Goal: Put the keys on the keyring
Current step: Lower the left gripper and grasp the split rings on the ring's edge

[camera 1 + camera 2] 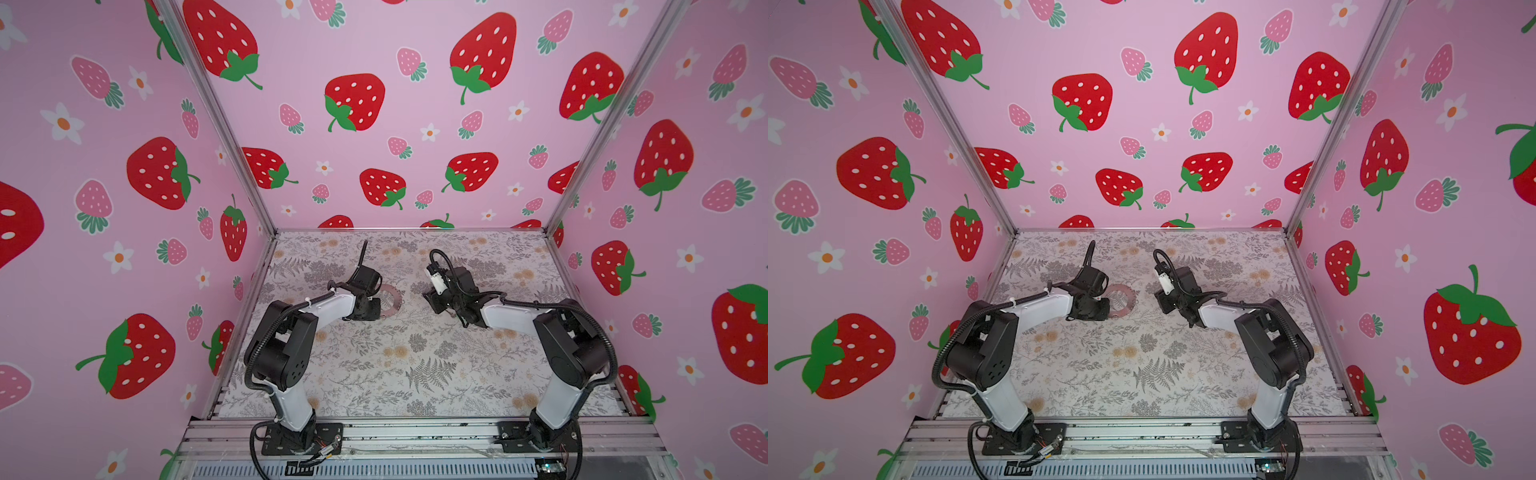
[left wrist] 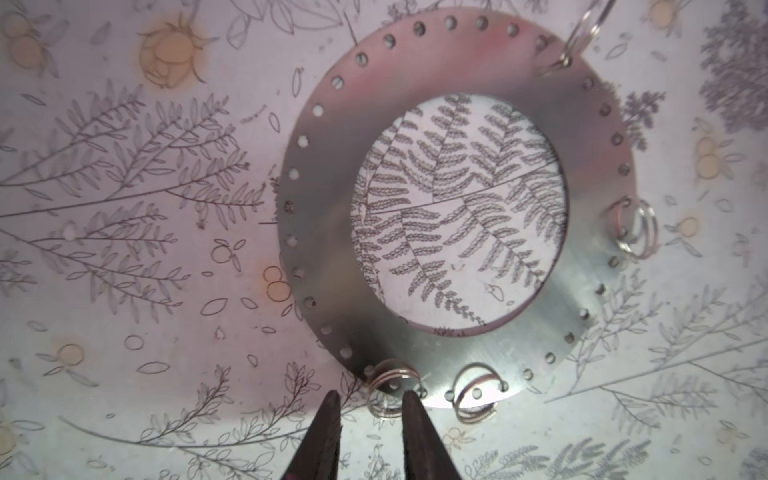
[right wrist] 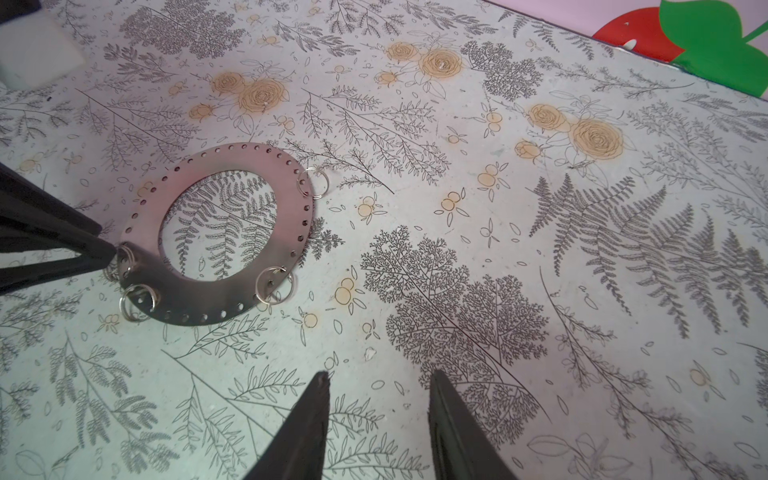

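**Left wrist view: a narrow end effector at one loop of the keyring**

The keyring lies flat on the desk, and the fern print shows through its open centre. The left end effector is at the keyring's rim, low over the desk. Its jaws are narrow, with a small gap between them. One wire loop on that rim lies in this gap, against one finger and apart from the other, so I judge it is not clamped yet. The placing makes sense: holding this loop steady, or lifting it a little, would let a key be threaded in.

The right end effector hovers beside the keyring, on the side away from the left end effector. Its jaws are wide and hold nothing. Probably it is kept free to fetch the keys. The keys themselves appear in no view, so I cannot say where they are. Three other loops sit along the keyring's rim, none carrying a key. The task looks hardly begun.
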